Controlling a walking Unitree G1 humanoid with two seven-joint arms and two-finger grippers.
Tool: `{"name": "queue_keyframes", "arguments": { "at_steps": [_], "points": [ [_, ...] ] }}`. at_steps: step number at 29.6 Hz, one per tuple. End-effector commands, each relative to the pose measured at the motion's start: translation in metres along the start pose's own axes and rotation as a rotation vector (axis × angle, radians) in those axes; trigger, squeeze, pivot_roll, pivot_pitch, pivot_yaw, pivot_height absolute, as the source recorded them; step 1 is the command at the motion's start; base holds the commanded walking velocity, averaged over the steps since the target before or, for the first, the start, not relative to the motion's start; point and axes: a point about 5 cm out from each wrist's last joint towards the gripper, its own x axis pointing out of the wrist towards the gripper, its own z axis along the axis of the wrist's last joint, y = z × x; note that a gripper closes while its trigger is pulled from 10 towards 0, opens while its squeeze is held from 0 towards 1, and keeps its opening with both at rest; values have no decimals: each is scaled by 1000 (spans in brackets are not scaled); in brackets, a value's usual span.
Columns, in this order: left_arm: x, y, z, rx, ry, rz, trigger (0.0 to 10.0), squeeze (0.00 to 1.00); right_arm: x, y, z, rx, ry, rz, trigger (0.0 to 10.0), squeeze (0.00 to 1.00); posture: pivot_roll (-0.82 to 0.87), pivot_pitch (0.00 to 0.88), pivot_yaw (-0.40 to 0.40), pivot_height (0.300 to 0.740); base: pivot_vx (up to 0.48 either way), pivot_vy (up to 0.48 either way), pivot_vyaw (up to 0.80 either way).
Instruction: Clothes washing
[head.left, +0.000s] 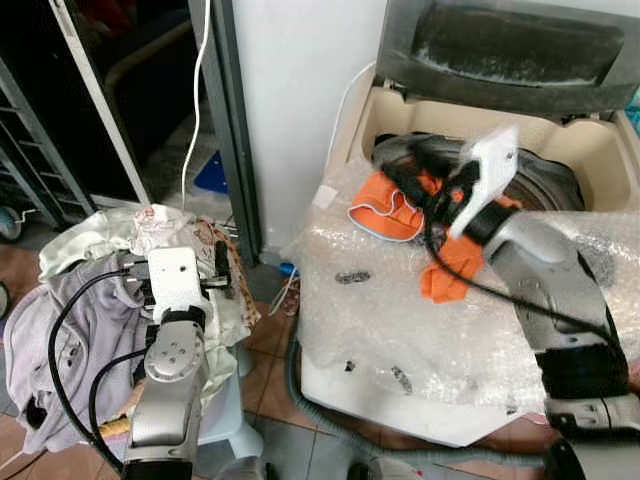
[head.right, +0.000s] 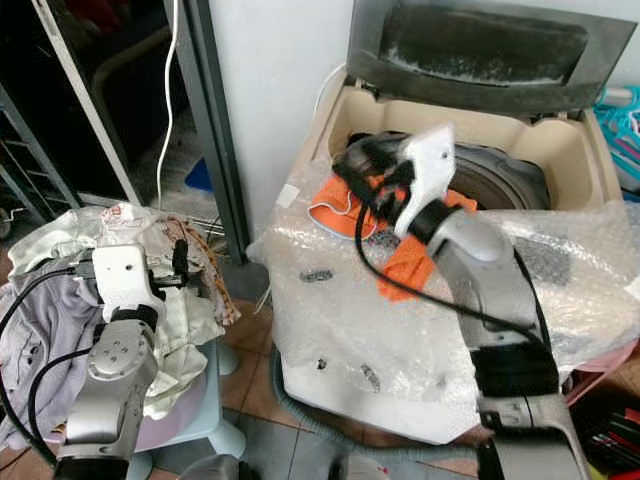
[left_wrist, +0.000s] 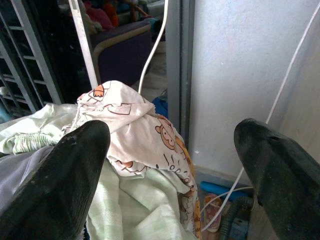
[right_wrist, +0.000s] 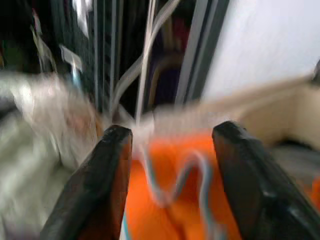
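Bubble wrap (head.left: 400, 320) is spread over the front edge of the washing machine (head.right: 570, 150) (lid up). Orange clothes (head.left: 385, 212) are draped on the rim, between the spread fingers of the right gripper (head.left: 415, 185). More laundry (head.left: 90, 300) is piled on a stool under the left gripper (head.left: 215, 262), fingers wide apart.

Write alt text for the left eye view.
The right gripper reaches over an orange cloth garment draped on the rim of an open beige top-loading washing machine. The left gripper, jaws open, hangs above a pile of pale laundry.
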Motion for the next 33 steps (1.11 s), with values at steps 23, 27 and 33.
{"name": "queue_keyframes", "arguments": {
  "at_steps": [23, 27, 33],
  "points": [
    [1, 5, -1, 25, 24, 55, 10000, 0, -39, -89, 39, -107, -152, -863, 10000, 1000, -54, 0, -6, 740, 0, 0, 0],
    [0, 6, -1, 28, 21, 56, 10000, 0, -29, -72, 52, -158, -237, -785, 10000, 1000, -51, 0, -8, 740, 0, 0, 0],
    [-1, 7, 1, 32, 10, 61, 10000, 0, -35, -53, 42, -134, -234, -671, 10000, 1000, -57, 0, -7, 740, 0, 0, 0]
  ]
}}
